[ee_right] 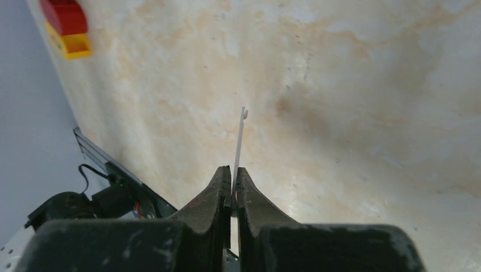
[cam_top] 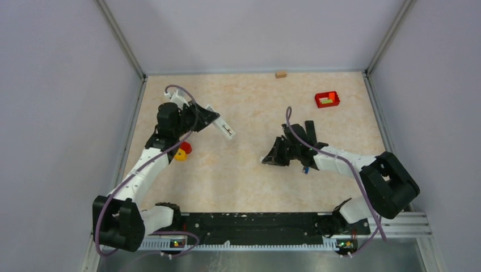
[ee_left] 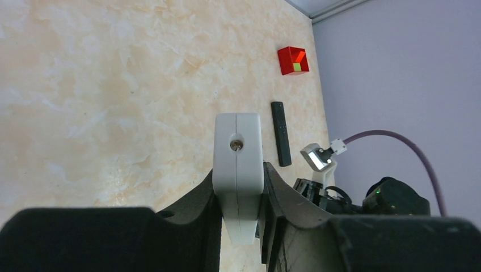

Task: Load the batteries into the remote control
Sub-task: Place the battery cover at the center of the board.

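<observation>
My left gripper is shut on the white remote control, which it holds off the table at the back left, the remote's far end sticking out to the right. In the left wrist view the remote stands edge-on between the fingers. My right gripper sits mid-table, shut on a thin white cover plate, seen edge-on between the closed fingers. One small blue battery piece lies on the table beside the right forearm. No other batteries show.
A black remote lies behind the right arm, also visible as a black remote in the left wrist view. At the back right is a red box, with a wooden block by the back wall. Red-and-yellow blocks lie under the left arm.
</observation>
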Robot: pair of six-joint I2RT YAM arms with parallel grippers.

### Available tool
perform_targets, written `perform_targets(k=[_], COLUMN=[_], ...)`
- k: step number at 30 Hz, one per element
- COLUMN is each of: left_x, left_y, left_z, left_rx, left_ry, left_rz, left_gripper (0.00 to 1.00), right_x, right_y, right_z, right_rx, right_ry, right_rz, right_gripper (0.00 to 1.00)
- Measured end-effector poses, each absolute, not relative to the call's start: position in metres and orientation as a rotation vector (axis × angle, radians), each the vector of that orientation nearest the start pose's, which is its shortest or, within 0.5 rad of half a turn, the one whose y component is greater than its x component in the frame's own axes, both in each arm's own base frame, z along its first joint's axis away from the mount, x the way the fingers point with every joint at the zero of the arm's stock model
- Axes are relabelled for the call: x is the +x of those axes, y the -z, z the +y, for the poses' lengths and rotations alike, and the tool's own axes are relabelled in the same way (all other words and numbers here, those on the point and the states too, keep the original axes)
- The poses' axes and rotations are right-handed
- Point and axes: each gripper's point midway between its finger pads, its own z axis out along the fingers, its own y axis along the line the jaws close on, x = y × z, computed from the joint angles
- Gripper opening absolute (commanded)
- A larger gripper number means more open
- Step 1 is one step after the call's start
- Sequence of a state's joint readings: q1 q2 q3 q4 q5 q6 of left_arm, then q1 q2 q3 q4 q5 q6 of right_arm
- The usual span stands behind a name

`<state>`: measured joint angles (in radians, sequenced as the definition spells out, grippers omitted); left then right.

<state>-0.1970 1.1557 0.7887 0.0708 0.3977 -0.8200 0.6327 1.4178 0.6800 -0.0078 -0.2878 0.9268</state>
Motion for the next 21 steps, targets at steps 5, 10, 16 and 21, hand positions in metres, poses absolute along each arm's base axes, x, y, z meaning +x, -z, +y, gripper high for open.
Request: perform_targets(k=[5, 10, 16, 21], left_x=[0.342, 0.34, 0.337, 0.334], left_y=[-0.231, -0.226, -0.228, -0.231], left_z=[-0.166, -0.167, -0.17, -0.174], left_rx=[-0.313, -0.312, -0.293, -0.264], left_ry=[1.049, 1.055, 1.079, 1.108], left_rz=[1.958, 1.971, 1.974, 1.969], left_gripper=[0.0, 0.0, 0.0, 0.0], right_x=[0.23, 0.227, 0.225, 0.228], right_y=[-0.046, -0.032, -0.026, -0.032], right_z=[0.259, 0.245, 0.233, 0.218], right_rx=[0.2, 0.177, 0.164, 0.158], right_ry=[-0.902, -0.786, -0.698, -0.593], right_rz=[2.644, 2.685, 2.709, 2.692], right_gripper=[0.23, 0.35, 0.5, 0.52])
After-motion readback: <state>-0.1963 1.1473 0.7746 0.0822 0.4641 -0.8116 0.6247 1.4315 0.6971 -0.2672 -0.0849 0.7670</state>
